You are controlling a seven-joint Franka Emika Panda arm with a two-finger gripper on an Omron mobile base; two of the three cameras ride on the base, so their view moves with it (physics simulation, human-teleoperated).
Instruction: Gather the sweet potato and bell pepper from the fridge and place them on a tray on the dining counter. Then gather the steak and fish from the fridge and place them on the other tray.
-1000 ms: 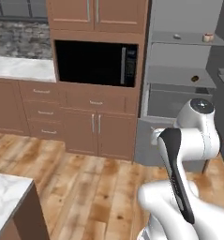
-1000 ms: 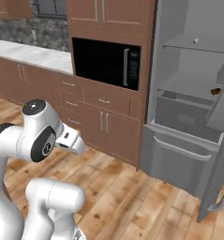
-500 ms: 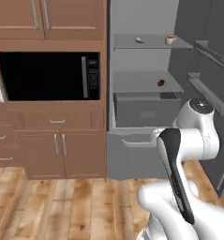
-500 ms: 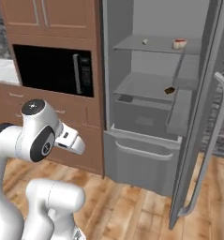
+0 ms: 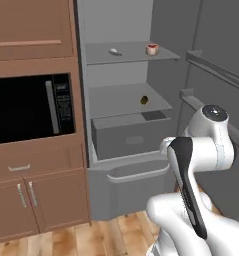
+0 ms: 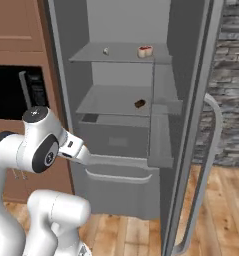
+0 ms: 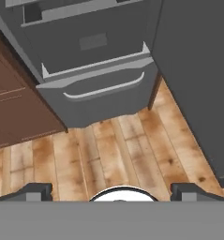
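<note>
The fridge (image 5: 126, 30) stands open in front of me. On its top shelf lie a small pale piece, perhaps the fish (image 5: 114, 51) (image 6: 106, 50), and a red-and-white chunk that looks like the steak (image 5: 151, 49) (image 6: 145, 51). A small brown lump, likely the sweet potato (image 5: 144, 100) (image 6: 140, 103), rests on the middle shelf. The bell pepper, the trays and the dining counter are out of view. My gripper (image 7: 113, 193) is open and empty, held low in front of the fridge and pointing down at the wood floor (image 7: 118, 150) before the freezer drawer (image 7: 99, 89).
A crisper drawer (image 5: 128, 135) sits under the middle shelf, with the freezer drawer (image 5: 128, 182) below it. The open fridge door (image 6: 191, 125) stands at the right, its shelves facing inward. A black microwave (image 5: 28, 107) and wooden cabinets (image 5: 36, 195) are to the left.
The whole picture has shifted: the base has swung from the cabinets and microwave to face the fridge, which is now nearer and centred. The arm keeps its folded pose and the gripper stays open.
</note>
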